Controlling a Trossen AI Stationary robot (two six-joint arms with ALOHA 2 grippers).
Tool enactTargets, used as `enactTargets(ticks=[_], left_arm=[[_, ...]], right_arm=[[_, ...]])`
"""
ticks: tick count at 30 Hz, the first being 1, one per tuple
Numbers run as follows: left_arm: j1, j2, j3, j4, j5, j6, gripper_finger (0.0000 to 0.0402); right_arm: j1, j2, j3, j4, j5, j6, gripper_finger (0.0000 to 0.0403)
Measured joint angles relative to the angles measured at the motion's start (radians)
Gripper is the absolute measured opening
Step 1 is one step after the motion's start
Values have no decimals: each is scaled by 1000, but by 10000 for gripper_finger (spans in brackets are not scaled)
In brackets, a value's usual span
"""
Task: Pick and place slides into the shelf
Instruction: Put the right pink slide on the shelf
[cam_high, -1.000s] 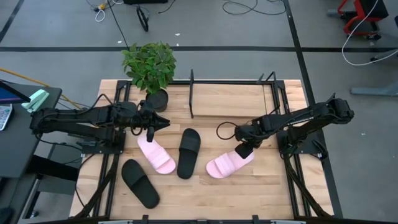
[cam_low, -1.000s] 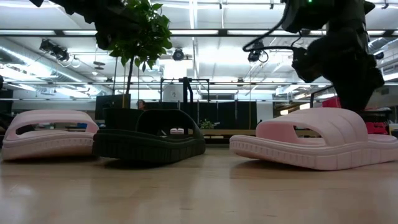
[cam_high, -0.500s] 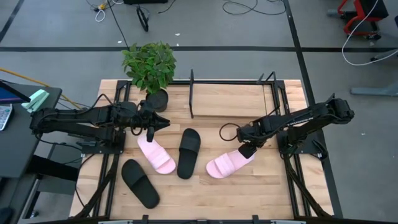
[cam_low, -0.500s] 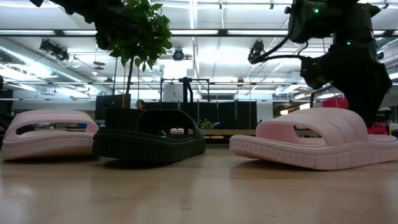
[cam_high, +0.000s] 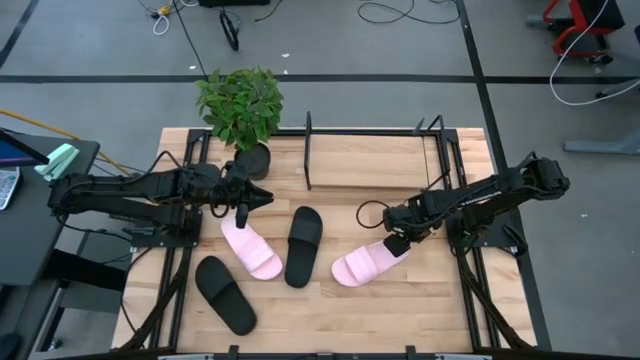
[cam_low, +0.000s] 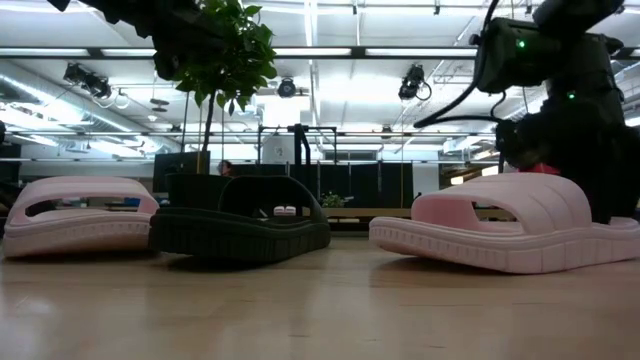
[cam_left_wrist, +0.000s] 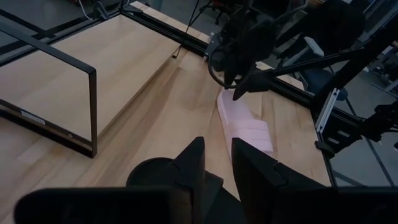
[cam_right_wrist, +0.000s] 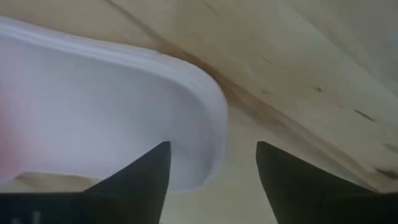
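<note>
Two pink and two black slides lie sole-down on the table. My right gripper (cam_high: 396, 243) is open and low at the right-hand end of the right pink slide (cam_high: 366, 264) (cam_low: 500, 232). In the right wrist view its fingers (cam_right_wrist: 144, 177) straddle that slide's rounded end rim (cam_right_wrist: 208, 118). My left gripper (cam_high: 243, 207) hovers above the left pink slide (cam_high: 251, 249), its fingers (cam_left_wrist: 194, 163) a narrow gap apart. One black slide (cam_high: 304, 245) lies mid-table, the other (cam_high: 224, 293) near the left front. The shelf (cam_high: 375, 160) stands at the far side. My right gripper comes slanting down at the right pink slide's end rim (cam_right_wrist: 214, 143), one finger over the footbed and one outside the rim. I cannot tell whether either finger touches it. The slide lies flat on the table.
A potted plant (cam_high: 242, 108) stands at the far left corner, beside the shelf's left end frame (cam_high: 308, 150). Black arm mounting frames run along both table sides (cam_high: 470, 260). Bare wood shows between the slides and the near edge (cam_high: 330, 320).
My right gripper has moved a little toward the table's right edge and down, settling lower behind the end of the right pink slide. The slides have stayed where they were.
</note>
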Motion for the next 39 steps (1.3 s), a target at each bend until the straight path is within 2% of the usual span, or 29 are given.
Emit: enactTargets(ticks=[6, 17, 21, 26, 33, 39], left_arm=[[0, 0, 0, 0, 0, 1, 78], [0, 0, 0, -2, 0, 0, 83], [0, 0, 0, -8, 0, 0, 77], [0, 0, 0, -8, 0, 6, 73], [0, 0, 0, -8, 0, 9, 79], [0, 0, 0, -8, 0, 9, 74]], right_arm=[[-1, -3, -53, 97, -24, 2, 257], [0, -12, -66, 264, -58, 21, 228], [0, -12, -65, 330, -38, 34, 212], [0, -12, -65, 362, -13, 33, 164], [0, -12, -65, 387, -15, 26, 30], [0, -19, -14, 386, -66, 18, 37]])
